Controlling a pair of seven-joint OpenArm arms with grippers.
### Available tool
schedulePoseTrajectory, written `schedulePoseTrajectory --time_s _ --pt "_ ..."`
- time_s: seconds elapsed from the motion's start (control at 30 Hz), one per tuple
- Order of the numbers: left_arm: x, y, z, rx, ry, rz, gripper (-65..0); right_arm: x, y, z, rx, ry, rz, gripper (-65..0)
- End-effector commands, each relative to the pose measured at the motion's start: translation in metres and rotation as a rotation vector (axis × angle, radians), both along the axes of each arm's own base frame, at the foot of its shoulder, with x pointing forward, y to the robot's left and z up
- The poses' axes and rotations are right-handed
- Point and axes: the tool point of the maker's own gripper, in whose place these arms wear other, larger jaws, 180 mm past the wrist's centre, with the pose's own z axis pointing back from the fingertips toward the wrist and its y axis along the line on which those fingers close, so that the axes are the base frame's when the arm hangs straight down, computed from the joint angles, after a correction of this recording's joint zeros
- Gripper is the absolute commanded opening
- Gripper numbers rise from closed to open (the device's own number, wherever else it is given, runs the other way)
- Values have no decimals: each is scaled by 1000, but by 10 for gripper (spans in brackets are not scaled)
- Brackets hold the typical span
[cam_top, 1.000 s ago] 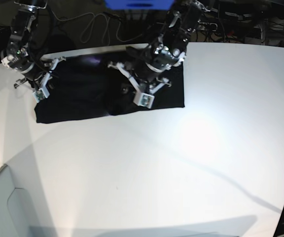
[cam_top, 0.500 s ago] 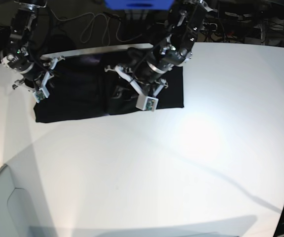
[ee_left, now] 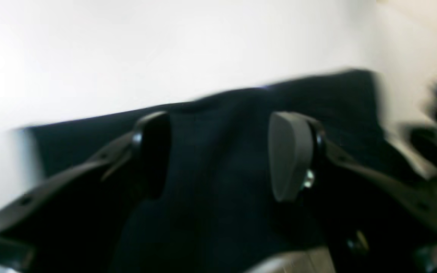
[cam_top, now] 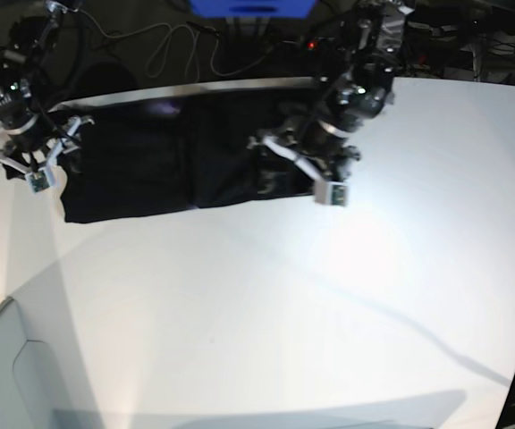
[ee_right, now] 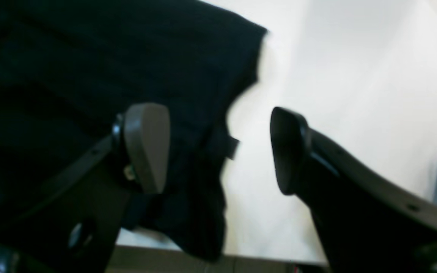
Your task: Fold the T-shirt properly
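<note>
Base view: T-shirt [cam_top: 177,165] lies flat as a black band at the bench [cam_top: 329,295] far edge, long axis left-right. Left pincer [cam_top: 316,170] over its right end, right pincer [cam_top: 34,161] at its left end; each arm nearest its own end.

Left wrist view: left pincer [ee_left: 218,155] spread, empty, cloth well below the pads.

Right wrist view: right pincer [ee_right: 218,151] spread, empty, straddling the shirt's edge; cloth on one side, bare bench on the other.
</note>
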Motion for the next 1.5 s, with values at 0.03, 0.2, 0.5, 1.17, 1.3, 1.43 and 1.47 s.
schedulePoseTrajectory --time_s 0.03,0.2,0.5,1.17,1.3,1.43,1.47 --pt "3 18 6 7 -26 53 -261 3 -2 5 7 -25 5 -248" --pt "-3 58 -5 48 8 156 -261 -2 -4 -23 63 40 -25 -248" --pt "-15 93 -14 92 45 243 -261 0 -8 -62 157 121 -76 -248" --pt "-28 108 -26 115 89 277 -261 8 -7 -42 118 69 -51 -649" --pt "-28 107 -27 115 93 275 -261 18 -1 0 43 -35 -5 -649" --pt "-30 105 -32 112 110 271 -261 22 14 31 8 -119 31 -649" --pt "-31 106 -36 113 119 272 -261 20 18 34 1 -124 52 -649"
